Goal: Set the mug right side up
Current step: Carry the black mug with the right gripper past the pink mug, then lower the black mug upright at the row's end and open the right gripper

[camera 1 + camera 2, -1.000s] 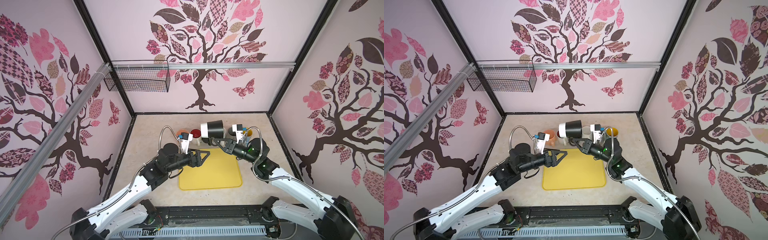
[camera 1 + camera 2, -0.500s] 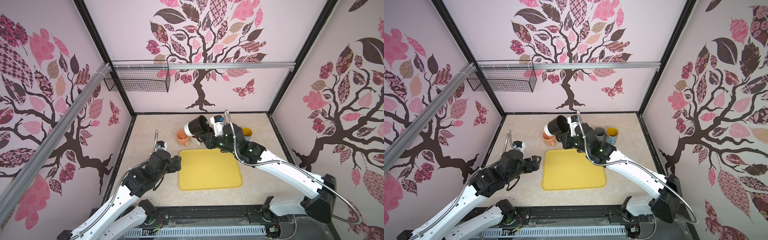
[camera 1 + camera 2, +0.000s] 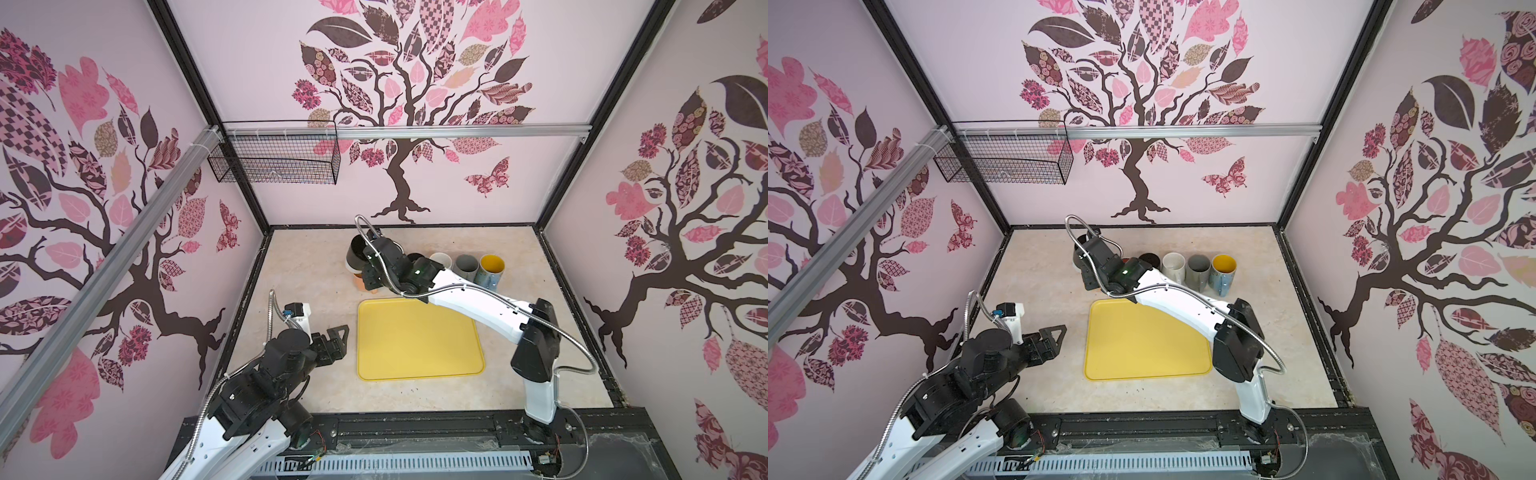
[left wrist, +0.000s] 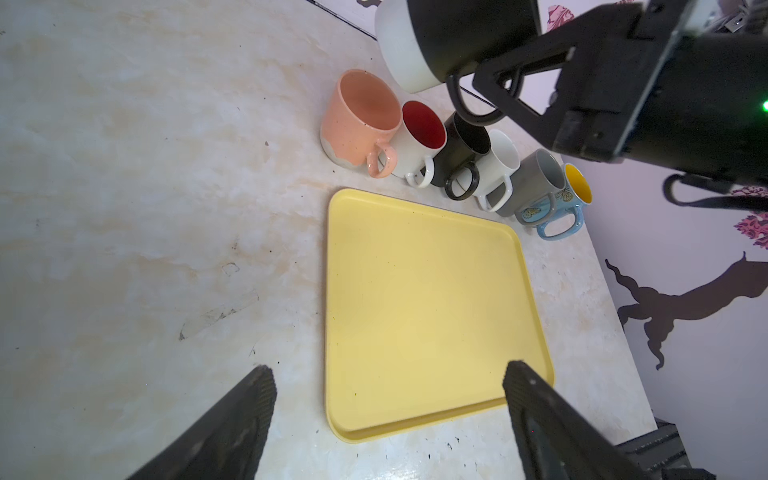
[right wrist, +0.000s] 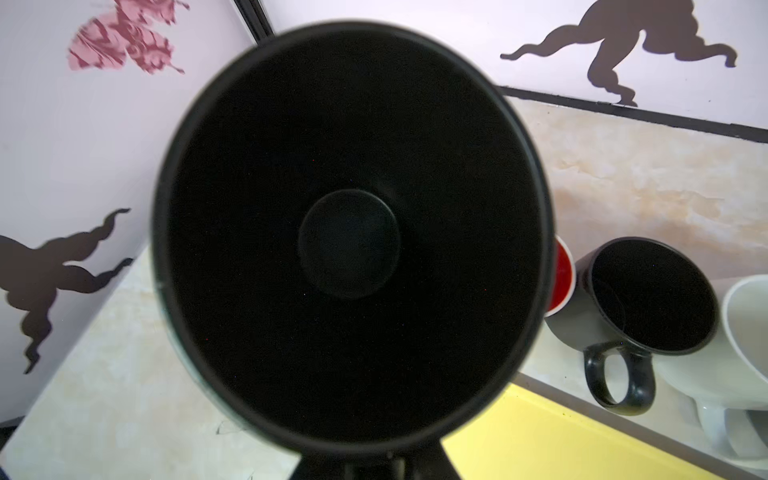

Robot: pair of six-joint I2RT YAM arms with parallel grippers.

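marbled tabletop, tree-papered walls. in both top views our right gripper is clamped on the black mug, held aloft at eleven o'clock of the yellow tray; our left gripper gapes empty at nine. left wrist: the mug tilts above the cup row. right wrist: its mouth faces us.

Overhead and close wrist views share the mug

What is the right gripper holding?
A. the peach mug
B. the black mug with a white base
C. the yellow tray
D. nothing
B: in the left wrist view the right gripper is shut on the handle of the black mug with a white base, held in the air above the peach mug.
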